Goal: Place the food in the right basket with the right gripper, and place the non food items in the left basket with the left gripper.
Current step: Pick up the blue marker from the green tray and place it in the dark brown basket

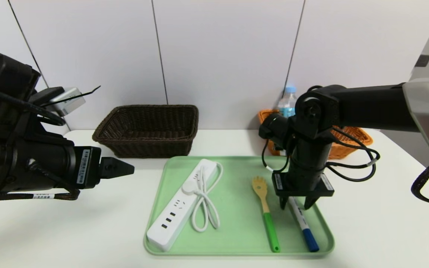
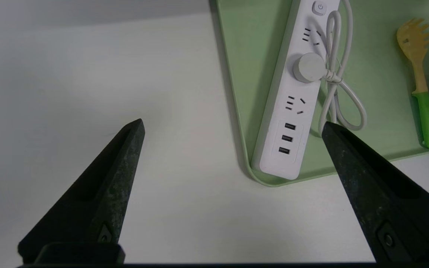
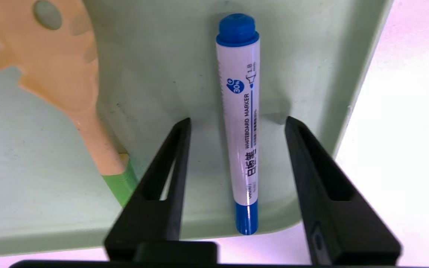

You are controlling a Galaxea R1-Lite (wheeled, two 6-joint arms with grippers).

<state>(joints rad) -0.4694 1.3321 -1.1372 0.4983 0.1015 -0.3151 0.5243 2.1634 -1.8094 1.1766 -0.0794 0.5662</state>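
Marker [image 3: 241, 123] between right hand's [image 3: 237, 124] fingers reads "WHITEBOARD MARKER".

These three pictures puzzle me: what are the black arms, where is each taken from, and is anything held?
It is a two-armed robot. The wide picture comes from its head; the other two from cameras on its wrists. On the table a green tray holds a power strip, a pasta spoon and a marker. The right gripper points down with its fingers on either side of the marker, not yet gripping. The left gripper waits open beside the tray. Nothing is held.
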